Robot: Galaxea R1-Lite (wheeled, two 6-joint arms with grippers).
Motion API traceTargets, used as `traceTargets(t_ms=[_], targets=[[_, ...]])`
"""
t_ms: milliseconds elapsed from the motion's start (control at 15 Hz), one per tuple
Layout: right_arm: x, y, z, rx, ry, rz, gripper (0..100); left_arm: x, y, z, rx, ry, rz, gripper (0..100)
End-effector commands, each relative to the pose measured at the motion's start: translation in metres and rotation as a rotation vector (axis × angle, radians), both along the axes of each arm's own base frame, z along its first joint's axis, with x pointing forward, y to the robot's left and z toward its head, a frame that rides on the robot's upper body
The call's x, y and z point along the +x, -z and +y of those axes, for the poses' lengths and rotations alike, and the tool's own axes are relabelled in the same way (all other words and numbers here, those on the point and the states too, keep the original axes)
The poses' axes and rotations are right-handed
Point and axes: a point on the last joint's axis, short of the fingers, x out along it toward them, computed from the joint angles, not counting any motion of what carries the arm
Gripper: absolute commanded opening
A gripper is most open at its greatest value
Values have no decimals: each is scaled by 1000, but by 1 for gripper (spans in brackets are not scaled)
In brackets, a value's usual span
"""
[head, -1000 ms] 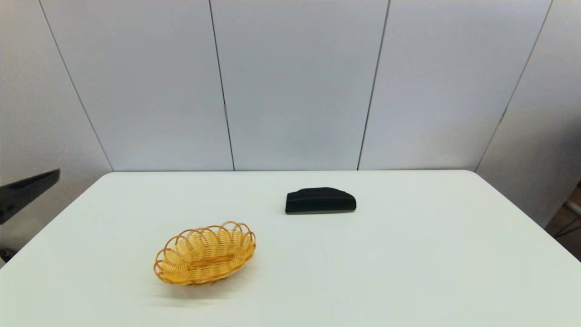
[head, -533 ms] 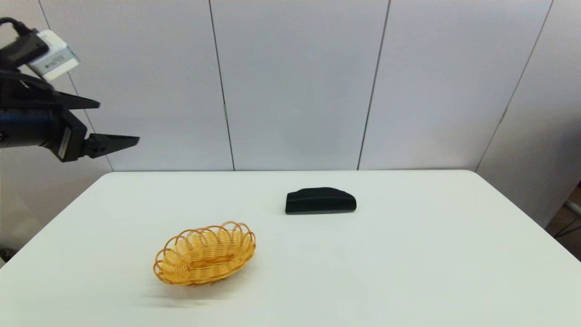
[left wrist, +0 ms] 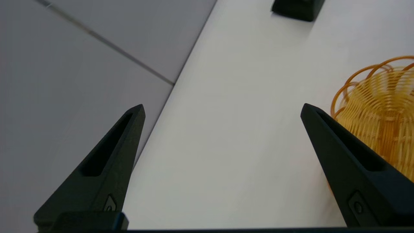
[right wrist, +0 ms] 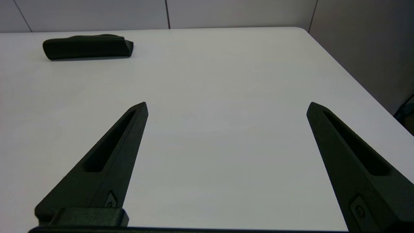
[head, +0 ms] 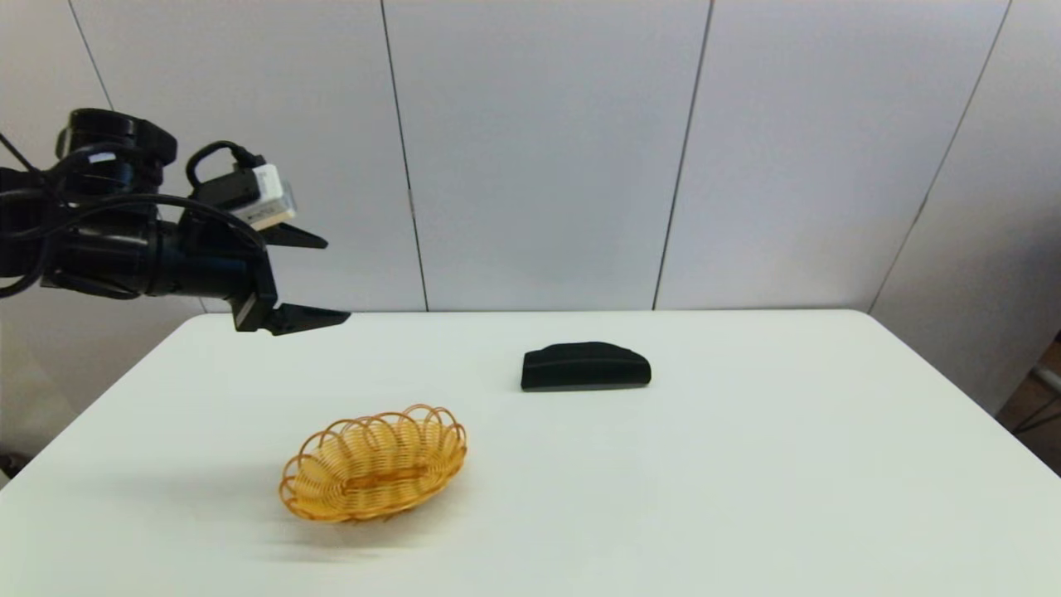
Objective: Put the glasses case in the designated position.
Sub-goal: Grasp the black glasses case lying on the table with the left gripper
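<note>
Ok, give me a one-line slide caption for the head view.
Left gripper, open, hangs above the table's far-left corner; glasses case sits apart from the wicker basket.

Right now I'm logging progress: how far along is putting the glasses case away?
Nothing is done yet: the glasses case lies on the white table, apart from the empty wicker basket. In hand: the left gripper hovers open, high above the table's left side. Left: reach, grasp, place. The right gripper is open, idle.

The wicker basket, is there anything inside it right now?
Nothing shows inside the basket: the head view looks down onto its bare woven bottom. The glasses case lies apart on the table. The near inner wall, below the rim, is hidden.
</note>
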Motion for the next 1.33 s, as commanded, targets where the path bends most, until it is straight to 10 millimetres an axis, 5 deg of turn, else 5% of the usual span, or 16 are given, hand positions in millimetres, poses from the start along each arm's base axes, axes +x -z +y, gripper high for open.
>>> traceTargets(t_ms=[67, 400, 867, 1333], targets=[[0, 0, 0, 0, 0, 0, 100, 27, 20, -31, -9, 113, 40, 100], [0, 0, 0, 0, 0, 0, 100, 48, 25, -74, -18, 234, 23, 100], [0, 0, 0, 0, 0, 0, 100, 26, 19, -140, 48, 301, 107, 100], [0, 0, 0, 0, 0, 0, 100, 11, 12, -160, 36, 250, 240, 100]])
